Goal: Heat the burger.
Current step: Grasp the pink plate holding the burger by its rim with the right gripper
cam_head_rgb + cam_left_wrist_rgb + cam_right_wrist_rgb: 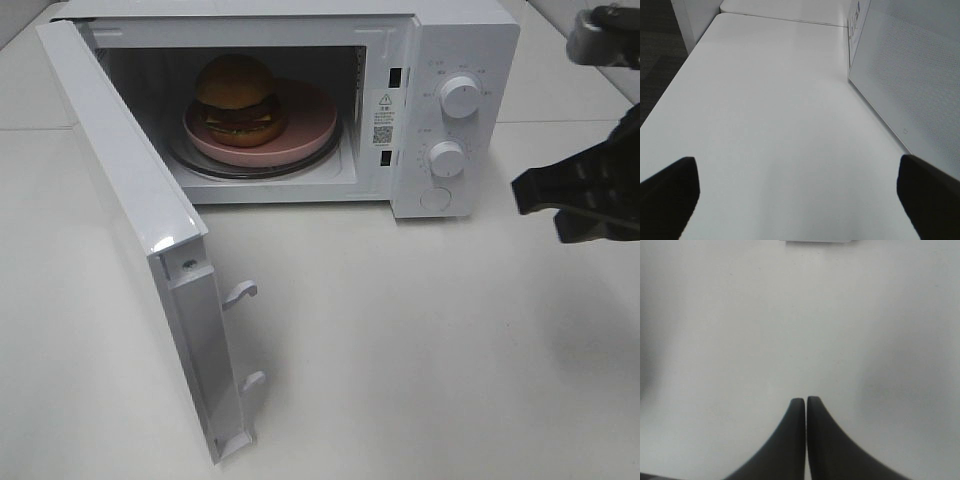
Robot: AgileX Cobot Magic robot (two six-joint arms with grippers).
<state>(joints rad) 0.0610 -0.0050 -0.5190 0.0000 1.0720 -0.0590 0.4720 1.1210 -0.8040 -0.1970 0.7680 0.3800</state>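
White worktop [420, 340] spreads all round. Over on the left, the left jaws stand wide apart with nothing between them, their dark fingertips [670, 195] above the worktop beside the microwave door [140, 230], which is swung fully open. Inside the microwave [470, 40], the burger [236, 100] sits on a pink plate [310, 120], towards the plate's left side, on the glass turntable [250, 170]. Two white knobs [460, 97] come next on the front panel. Far right, the right jaws are pressed together, gripping nothing, above the worktop.
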